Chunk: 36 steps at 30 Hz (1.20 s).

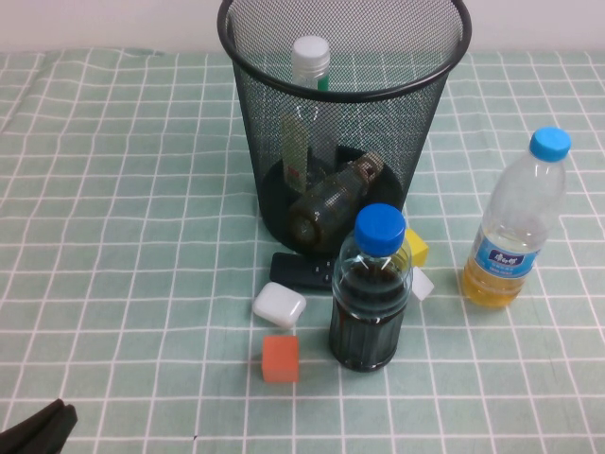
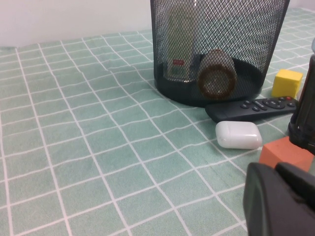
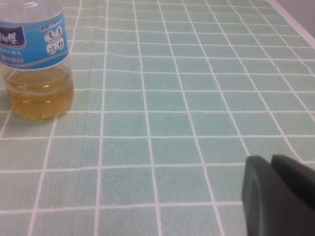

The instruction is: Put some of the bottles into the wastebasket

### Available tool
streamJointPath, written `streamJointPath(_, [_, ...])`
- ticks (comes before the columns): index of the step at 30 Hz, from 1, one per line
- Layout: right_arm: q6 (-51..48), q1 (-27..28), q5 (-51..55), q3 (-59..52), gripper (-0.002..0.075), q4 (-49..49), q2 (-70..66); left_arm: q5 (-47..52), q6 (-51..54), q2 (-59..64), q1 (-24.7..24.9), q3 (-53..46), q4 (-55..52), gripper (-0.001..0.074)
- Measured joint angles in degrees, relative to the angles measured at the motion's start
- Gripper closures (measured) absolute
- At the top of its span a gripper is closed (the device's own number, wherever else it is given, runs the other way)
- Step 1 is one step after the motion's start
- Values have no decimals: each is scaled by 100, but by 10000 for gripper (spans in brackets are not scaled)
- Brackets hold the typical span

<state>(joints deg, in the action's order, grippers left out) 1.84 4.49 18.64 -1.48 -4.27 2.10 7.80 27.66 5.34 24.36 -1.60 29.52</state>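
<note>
Left end effector [image 1: 38, 430] hovers at your near-left tabletop [image 1: 123, 236] corner, empty; it's shut. Right end effector [image 3: 280, 196] hovers beside the yellow bottle [image 1: 515, 222]; it's shut too. Two bottles, squat [image 1: 331, 200] brown lying, tall [image 1: 307, 109] clear upright, are inside the wastebasket [image 1: 260, 123].

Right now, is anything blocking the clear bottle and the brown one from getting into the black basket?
No. The white-capped bottle and the squat bottle already sit inside the wastebasket. The left hand hovers by the table's near edge; the right hand is beyond the yellow-liquid bottle.
</note>
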Motion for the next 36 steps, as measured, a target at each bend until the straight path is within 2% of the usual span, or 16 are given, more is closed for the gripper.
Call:
streamJointPath(5, [0, 0, 0, 0, 733, 0, 0, -395, -142, 0, -108, 0, -413, 740])
streamJointPath(7, [0, 0, 0, 0, 733, 0, 0, -780, -500, 0, -429, 0, -954, 740])
streamJointPath(10, [0, 0, 0, 0, 733, 11, 0, -956, -1303, -174, -1195, 0, -1891, 740])
streamJointPath(12, [0, 0, 0, 0, 733, 11, 0, -733, -1832, -428, -1625, 0, -2330, 740])
streamJointPath(15, [0, 0, 0, 0, 733, 11, 0, -186, -2137, -582, -1966, 0, -2570, 740])
streamJointPath(22, [0, 0, -9, 0, 733, 11, -10, 1163, -2266, -583, -2048, 0, -2733, 740])
streamJointPath(36, [0, 0, -9, 0, 733, 11, -10, 1218, -2286, -583, -2048, 0, -2815, 740])
